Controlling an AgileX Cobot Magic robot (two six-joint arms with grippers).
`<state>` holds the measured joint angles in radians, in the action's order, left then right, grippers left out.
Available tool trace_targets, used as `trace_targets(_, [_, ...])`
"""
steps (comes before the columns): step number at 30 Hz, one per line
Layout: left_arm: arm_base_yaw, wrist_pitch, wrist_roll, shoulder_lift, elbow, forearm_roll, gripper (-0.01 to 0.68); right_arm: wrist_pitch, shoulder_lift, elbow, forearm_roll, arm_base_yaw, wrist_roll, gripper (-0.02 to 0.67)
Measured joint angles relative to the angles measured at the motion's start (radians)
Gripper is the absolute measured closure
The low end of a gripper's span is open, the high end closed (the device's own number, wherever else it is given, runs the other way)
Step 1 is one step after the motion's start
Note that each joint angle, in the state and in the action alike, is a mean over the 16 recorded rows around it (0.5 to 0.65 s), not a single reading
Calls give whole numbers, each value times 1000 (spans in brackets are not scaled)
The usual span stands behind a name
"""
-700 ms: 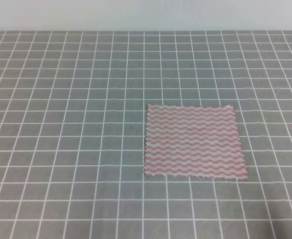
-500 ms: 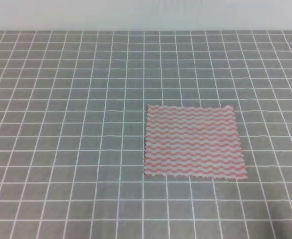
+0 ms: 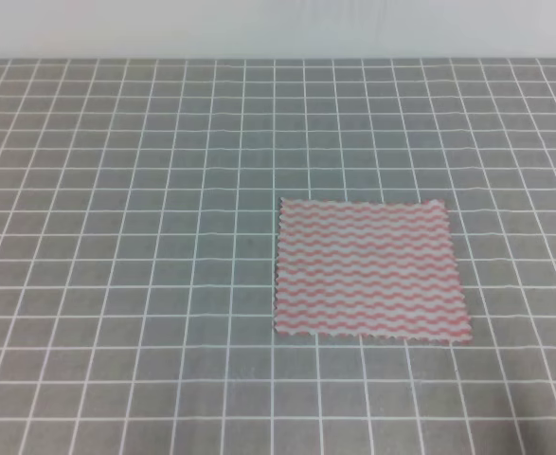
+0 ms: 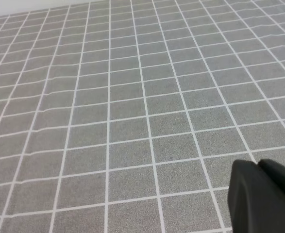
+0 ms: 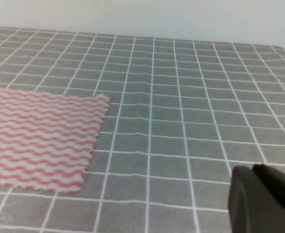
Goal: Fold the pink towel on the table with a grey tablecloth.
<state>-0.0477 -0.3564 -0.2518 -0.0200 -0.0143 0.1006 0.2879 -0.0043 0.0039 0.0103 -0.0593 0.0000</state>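
**Towel untouched, folding not begun**

Left end effector (image 4: 263, 199) and right end effector (image 5: 263, 199) show only dark edges; opening cannot be told. The pink towel (image 3: 367, 268) lies flat, unmoved since earlier, right of centre on the counter (image 3: 116, 237).

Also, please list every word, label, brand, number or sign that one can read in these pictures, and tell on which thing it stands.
None: no readable text in any view. The pink towel bears only wavy stripes, the grey tablecloth only white grid lines.
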Motion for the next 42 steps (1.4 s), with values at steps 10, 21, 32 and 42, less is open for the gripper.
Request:
trace_targets(10, [0, 1, 0, 6, 4, -2, 675, 0, -2, -2, 69, 0, 0, 666])
trace_targets(21, [0, 87, 51, 4, 6, 82, 675, -61, -2, -2, 575, 0, 0, 666])
trace_targets(32, [0, 268, 237, 4, 3, 494, 675, -248, 0, -2, 1205, 0, 0, 666])
trace_targets(42, [1, 332, 276, 9, 7, 623, 675, -310, 0, -2, 1287, 0, -1, 666])
